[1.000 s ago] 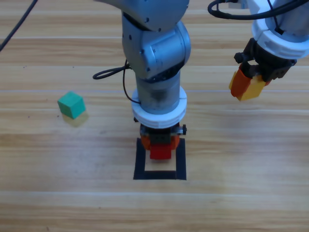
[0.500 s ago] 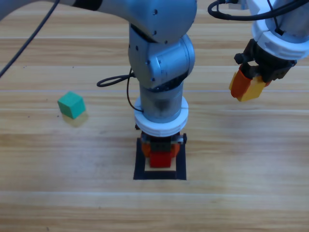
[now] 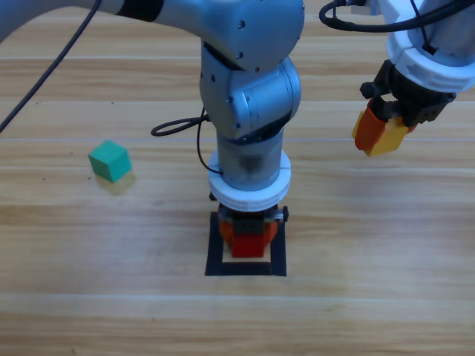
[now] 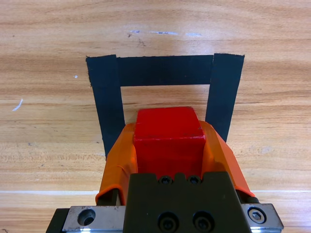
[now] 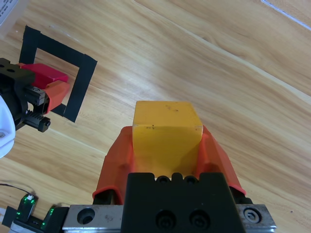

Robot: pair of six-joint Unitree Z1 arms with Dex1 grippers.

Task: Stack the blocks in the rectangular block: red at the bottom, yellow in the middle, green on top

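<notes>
Left wrist view: left hand (image 4: 167, 145) clamps red cube (image 4: 168, 133) over taped rectangle (image 4: 165, 70); right hand (image 3: 380, 133) grips yellow cube (image 5: 166, 127).

We read this as a robotics lab bench: plain wooden table (image 3: 89, 311), two grey arms, loose black cable (image 3: 174, 126), a black tape rectangle (image 3: 246, 263) marked on the wood, small plain test cubes like the green one (image 3: 110, 160).

Left arm hides rectangular block's (image 3: 278, 256) far edge
</notes>
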